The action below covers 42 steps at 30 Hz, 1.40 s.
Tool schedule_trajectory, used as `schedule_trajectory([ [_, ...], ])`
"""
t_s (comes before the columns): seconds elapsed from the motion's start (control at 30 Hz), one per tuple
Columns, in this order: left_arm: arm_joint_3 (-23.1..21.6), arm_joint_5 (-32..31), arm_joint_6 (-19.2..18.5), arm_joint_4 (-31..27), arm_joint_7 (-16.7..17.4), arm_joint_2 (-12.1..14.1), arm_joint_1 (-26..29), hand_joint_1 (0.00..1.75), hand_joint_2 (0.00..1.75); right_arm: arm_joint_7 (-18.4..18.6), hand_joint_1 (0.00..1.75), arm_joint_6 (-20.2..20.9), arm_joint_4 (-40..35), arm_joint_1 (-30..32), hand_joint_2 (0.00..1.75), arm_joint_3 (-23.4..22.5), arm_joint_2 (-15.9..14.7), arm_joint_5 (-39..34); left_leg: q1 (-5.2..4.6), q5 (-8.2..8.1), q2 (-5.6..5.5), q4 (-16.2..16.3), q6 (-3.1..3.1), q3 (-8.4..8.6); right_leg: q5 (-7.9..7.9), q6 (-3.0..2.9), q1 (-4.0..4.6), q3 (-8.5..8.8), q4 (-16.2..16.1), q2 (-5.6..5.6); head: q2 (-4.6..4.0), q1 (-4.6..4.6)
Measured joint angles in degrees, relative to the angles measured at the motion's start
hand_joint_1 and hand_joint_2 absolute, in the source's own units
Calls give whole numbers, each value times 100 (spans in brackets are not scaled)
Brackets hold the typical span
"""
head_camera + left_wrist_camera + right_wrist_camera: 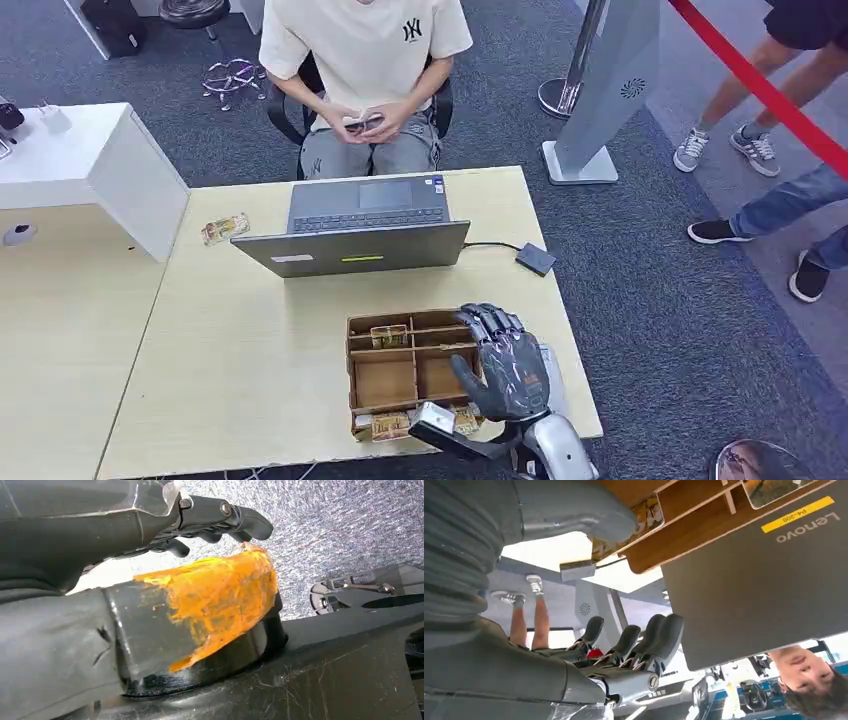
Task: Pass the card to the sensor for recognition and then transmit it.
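Even, diffuse indoor light falls across the pale counter [250, 370] in the head view, with only soft, short shadows beneath the laptop [365, 225] and the wooden tray [410, 372]. The picture is fairly sharp, softening toward its corners. In the right wrist view, bright patches behind the right hand [634, 640] blow out to white. The left wrist view is bright, its close foreground blurred.

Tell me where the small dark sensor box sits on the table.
In the head view, the sensor box lies near the table's right edge, just right of the laptop and joined to it by a cable, beyond the wooden card tray.
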Motion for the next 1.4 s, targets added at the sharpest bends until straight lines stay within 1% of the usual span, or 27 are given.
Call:
schedule_trajectory([
  [0.03,0,2,0,0,-9,0,0,0,0,2,68,0,13,-5,175,0,-2,-11,0,0,0,0,0,0,0,0,0,0,0,0,0,0],
  [0.1,0,15,0,2,-13,0,0,0,0,13,61,0,48,-17,175,0,-2,-11,0,0,0,0,0,0,0,0,0,0,0,0,0,0],
  [0.17,0,17,0,2,-15,0,0,0,0,26,66,0,90,-34,175,0,-4,-22,0,0,0,0,0,0,0,0,0,0,0,0,0,0],
  [0.2,0,17,0,2,-17,0,0,0,0,35,66,0,124,-49,175,0,-4,-26,0,0,0,0,0,0,0,0,0,0,0,0,0,-2],
  [0.23,0,20,0,2,-20,0,0,0,0,46,61,0,151,-62,175,0,-7,-28,0,0,0,0,0,0,0,0,0,0,0,0,0,0],
  [0.33,0,31,0,2,-28,0,0,0,0,59,66,-2,210,-89,175,0,-13,-35,0,0,0,0,0,0,0,0,0,0,0,0,0,0],
  [0.37,0,31,0,2,-30,2,0,0,0,59,65,0,232,-95,175,0,-15,-35,0,0,0,0,0,0,0,0,0,0,0,0,0,0],
  [0.5,0,33,0,2,-31,2,0,0,0,66,66,0,302,-124,175,2,-17,-46,0,0,0,0,0,0,0,0,0,0,0,0,0,-2],
  [0.6,0,33,0,2,-31,2,0,0,0,79,77,0,367,-152,175,2,-22,-50,0,0,0,0,0,0,0,0,0,0,0,0,0,0],
  [0.63,0,33,-2,2,-31,2,0,0,0,79,87,0,383,-161,175,2,-22,-50,0,0,0,0,0,0,0,0,0,0,0,0,0,0],
  [0.67,0,33,0,2,-31,2,0,0,0,81,94,0,402,-172,175,2,-22,-50,0,0,0,0,0,0,0,0,0,0,0,0,0,0],
  [0.7,0,33,0,2,-31,2,0,0,0,81,94,0,422,-182,175,4,-22,-50,0,0,0,0,0,0,0,0,0,0,0,0,0,0],
  [0.77,0,31,-2,2,-31,2,0,0,0,81,145,0,459,-203,175,4,-24,-52,0,0,0,0,0,0,0,0,0,0,0,0,0,0],
  [0.8,0,31,-2,2,-31,2,0,0,0,83,145,0,479,-213,175,9,-24,-52,0,0,0,0,0,0,0,0,0,0,0,0,-2,-2],
  [0.87,0,33,-2,2,-31,2,0,0,0,96,166,0,511,-224,175,9,-24,-52,0,0,0,0,0,0,0,0,0,0,0,0,0,0],
  [0.9,0,33,-2,2,-31,2,0,0,0,96,171,0,525,-225,175,9,-24,-52,0,0,0,0,0,0,0,0,0,0,0,0,0,-2],
  [0.97,0,33,-2,2,-31,2,0,0,0,96,175,-2,544,-231,175,9,-24,-52,0,0,0,0,0,0,0,0,0,0,0,0,0,-2],
  [1.4,0,50,-20,2,-68,2,0,0,0,111,175,-2,573,-283,175,9,-50,-92,0,0,0,0,0,0,0,0,0,0,0,0,0,-2],
])
